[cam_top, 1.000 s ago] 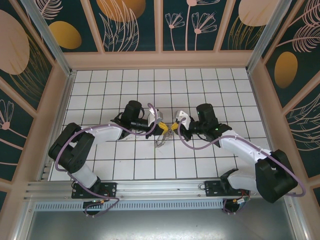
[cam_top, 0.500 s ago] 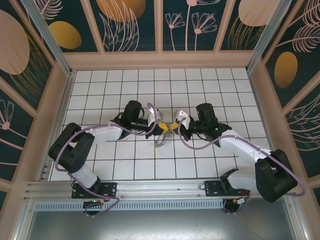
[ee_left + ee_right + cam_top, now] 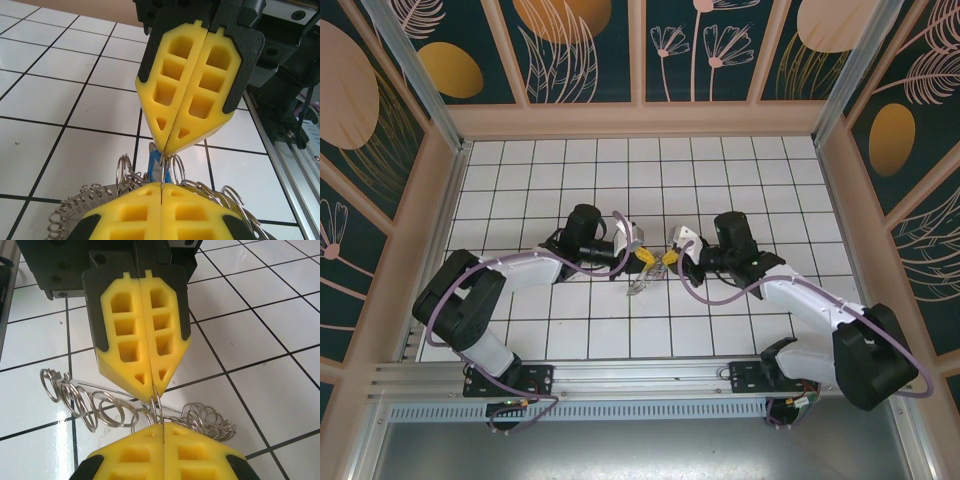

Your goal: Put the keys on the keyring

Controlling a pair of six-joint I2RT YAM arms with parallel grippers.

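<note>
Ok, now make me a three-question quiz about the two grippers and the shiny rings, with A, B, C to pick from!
1. Where do the left gripper and the right gripper meet?
A) over the middle of the white tiled table
B) by the far wall
C) at the right edge

2. What colour are the blocky plastic fingers?
A) red
B) green
C) yellow

3. How do the right gripper's jaws stand?
A) wide open
B) shut together
C) half open

Answers: A, the top view shows the tips nose to nose mid-table. C, both wrist views show yellow. B, no gap shows between its fingers, just above the bunch of small silver wire rings.
</note>
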